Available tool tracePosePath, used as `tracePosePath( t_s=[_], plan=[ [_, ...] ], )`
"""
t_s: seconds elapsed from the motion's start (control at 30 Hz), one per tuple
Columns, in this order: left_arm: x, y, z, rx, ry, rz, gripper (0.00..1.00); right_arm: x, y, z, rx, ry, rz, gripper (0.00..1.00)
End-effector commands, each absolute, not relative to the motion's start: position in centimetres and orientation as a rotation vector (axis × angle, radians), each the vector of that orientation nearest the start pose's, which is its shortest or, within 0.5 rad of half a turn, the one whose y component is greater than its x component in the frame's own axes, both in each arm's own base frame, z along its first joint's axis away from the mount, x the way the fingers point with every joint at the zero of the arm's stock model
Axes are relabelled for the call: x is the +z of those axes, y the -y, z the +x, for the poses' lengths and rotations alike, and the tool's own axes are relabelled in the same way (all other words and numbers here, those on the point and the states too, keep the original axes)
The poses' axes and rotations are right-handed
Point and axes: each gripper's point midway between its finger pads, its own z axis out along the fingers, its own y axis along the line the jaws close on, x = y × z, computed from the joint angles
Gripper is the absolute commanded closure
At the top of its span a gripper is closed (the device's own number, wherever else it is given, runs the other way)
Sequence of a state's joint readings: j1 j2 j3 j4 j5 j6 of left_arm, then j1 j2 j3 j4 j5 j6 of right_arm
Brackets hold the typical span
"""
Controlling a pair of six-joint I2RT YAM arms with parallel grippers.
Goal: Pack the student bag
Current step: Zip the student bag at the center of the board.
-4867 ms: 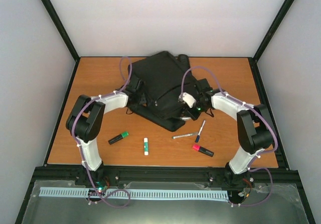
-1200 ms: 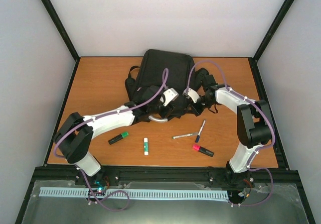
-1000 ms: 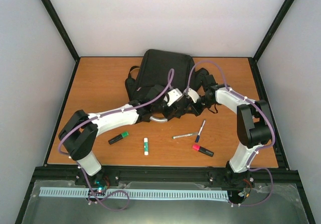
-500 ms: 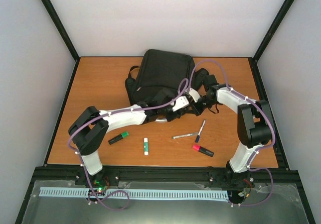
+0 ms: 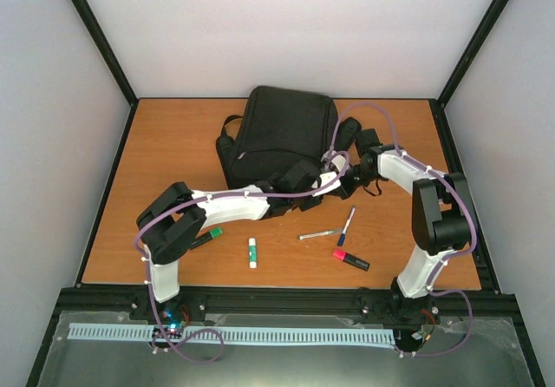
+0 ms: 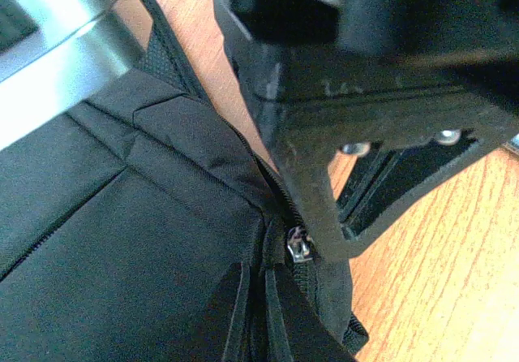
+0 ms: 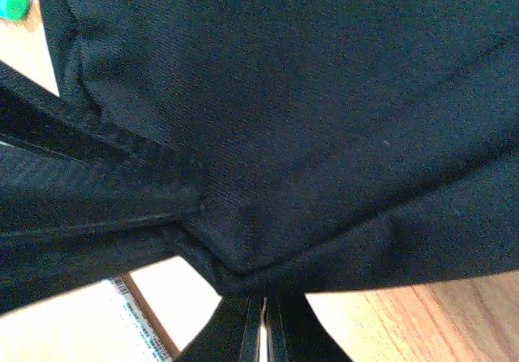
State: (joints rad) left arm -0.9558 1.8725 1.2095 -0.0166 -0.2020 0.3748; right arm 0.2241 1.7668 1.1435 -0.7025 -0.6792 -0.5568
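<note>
The student bag (image 5: 282, 135), a large black backpack, lies flat at the back middle of the table. Both grippers meet at its near right corner. My left gripper (image 5: 333, 179) reaches in from the left. In the left wrist view its fingers (image 6: 261, 297) are closed together on black bag fabric (image 6: 122, 240), right beside the metal zip slider (image 6: 298, 248). I cannot tell whether the pull tab is between them. My right gripper (image 5: 349, 175) is shut on the bag's corner edge; its fingers (image 7: 263, 313) pinch the fabric (image 7: 284, 118).
On the wood in front of the bag lie a green highlighter (image 5: 206, 237), a white glue stick (image 5: 252, 252), a silver pen (image 5: 319, 233), a dark pen (image 5: 346, 226) and a pink highlighter (image 5: 350, 259). The right gripper's black body (image 6: 389, 118) is close above the left fingers.
My left gripper has slid to the right along the bag's near edge until it is beside the right gripper. Since the earliest frame the bag has been turned square and pushed back.
</note>
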Motion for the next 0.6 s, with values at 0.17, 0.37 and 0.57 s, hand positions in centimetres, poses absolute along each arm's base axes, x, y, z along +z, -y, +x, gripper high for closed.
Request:
tracePosePath(
  t_s=[0.17, 0.37, 0.57],
  plan=[
    [14.2, 39.7, 32.1, -0.123, -1.793, 1.209, 0.99, 7.2, -15.9, 33.8, 0.830, -2.471, -1.064, 0.97],
    [15.0, 38.6, 30.9, -0.178, -1.812, 1.177, 0.99, 6.9, -14.7, 36.2, 0.774, -2.496, -1.016, 0.97],
    [15.3, 37.8, 30.0, -0.205, -1.829, 1.157, 0.99, 6.3, -13.5, 38.9, 0.707, -2.527, -0.984, 0.97]
  ],
)
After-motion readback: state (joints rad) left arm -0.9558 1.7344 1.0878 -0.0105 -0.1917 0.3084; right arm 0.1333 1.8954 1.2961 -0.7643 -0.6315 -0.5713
